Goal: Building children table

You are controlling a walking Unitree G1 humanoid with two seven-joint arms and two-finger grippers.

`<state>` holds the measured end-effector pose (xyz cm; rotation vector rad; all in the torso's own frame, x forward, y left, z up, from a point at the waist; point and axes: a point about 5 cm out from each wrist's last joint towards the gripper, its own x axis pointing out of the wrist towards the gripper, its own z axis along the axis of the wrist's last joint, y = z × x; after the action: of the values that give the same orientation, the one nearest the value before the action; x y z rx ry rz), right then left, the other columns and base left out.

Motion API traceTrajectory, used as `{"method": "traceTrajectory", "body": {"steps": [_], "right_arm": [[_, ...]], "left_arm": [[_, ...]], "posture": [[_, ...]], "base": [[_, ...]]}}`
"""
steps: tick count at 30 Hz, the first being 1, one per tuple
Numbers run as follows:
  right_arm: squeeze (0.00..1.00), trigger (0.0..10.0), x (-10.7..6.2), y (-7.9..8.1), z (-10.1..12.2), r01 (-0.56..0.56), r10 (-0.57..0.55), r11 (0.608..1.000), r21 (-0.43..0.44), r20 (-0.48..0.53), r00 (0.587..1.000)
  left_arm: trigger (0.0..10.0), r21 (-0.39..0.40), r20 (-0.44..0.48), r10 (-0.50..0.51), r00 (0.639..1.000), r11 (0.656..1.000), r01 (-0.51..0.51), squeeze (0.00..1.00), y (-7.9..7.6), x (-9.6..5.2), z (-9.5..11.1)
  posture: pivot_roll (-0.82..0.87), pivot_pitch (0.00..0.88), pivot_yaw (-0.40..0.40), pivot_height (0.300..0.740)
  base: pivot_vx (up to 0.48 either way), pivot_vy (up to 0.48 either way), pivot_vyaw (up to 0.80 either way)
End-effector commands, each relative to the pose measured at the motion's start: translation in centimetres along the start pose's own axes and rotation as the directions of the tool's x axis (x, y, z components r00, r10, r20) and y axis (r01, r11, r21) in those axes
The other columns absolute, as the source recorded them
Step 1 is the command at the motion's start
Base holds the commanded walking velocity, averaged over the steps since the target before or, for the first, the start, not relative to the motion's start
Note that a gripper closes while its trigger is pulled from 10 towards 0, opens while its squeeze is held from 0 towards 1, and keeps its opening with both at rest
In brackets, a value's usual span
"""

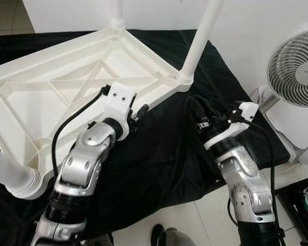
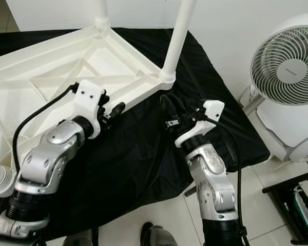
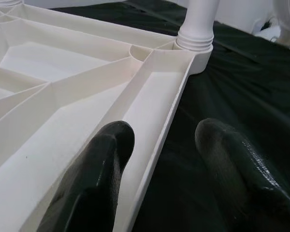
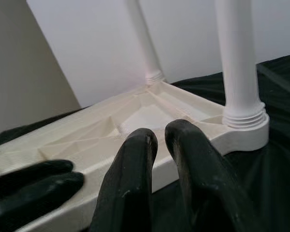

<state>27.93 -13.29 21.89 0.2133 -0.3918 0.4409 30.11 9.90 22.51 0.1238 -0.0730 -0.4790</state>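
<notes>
Left arm: bent at elbow, wrist reaching fwd. Left gripper (image 1: 138, 114) at near-right edge of table top (image 1: 51, 87); fingers (image 3: 94, 179) spread wide, straddling the rim, one inside the tray-like underside, other over black cloth (image 1: 159, 154); nothing clamped.
Right arm: upright forearm, wrist bent toward table corner. Right gripper (image 2: 170, 110) over cloth, near corner leg (image 1: 199, 41), not touching it; fingers (image 4: 135, 179) nearly together, holding nothing.
Table top: white plastic, upside down on the cloth, ribbed underside up; legs in corners.
Far leg (image 4: 144, 43): upright in far corner.
Right wrist view adds: left gripper's fingertips at the rim.
Eye views add: white fan (image 2: 287, 72) on the floor, right of the cloth.
</notes>
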Motion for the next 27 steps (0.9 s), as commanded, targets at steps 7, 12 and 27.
{"method": "traceTrajectory", "body": {"steps": [7,12,27], "right_arm": [[0.0,10.0,0.1,-1.0,-0.9,0.087,-0.092,0.992,-0.09,-0.053,0.994],[0.0,10.0,0.2,-1.9,-1.5,0.14,-0.153,0.981,-0.132,-0.088,0.984],[0.0,10.0,0.9,-2.2,-2.2,0.147,-0.167,0.974,-0.172,-0.11,0.98]], "left_arm": [[10.0,0.034,0.068,-0.15,0.986,0.988,0.148,0.0,-1.2,-2.5,0.1],[10.0,0.003,0.092,-0.182,0.979,0.983,0.182,0.0,-1.3,-3.9,0.3],[10.0,0.072,-0.168,-0.164,0.972,0.981,0.178,0.0,1.3,-8.0,-2.8]], "posture": [[0.15,0.173,-0.084,0.74],[0.16,0.178,-0.093,0.74],[0.2,0.188,-0.117,0.74]], "base": [[0.0,0.0,0.0],[0.0,0.0,0.0],[0.0,0.0,0.0]]}}
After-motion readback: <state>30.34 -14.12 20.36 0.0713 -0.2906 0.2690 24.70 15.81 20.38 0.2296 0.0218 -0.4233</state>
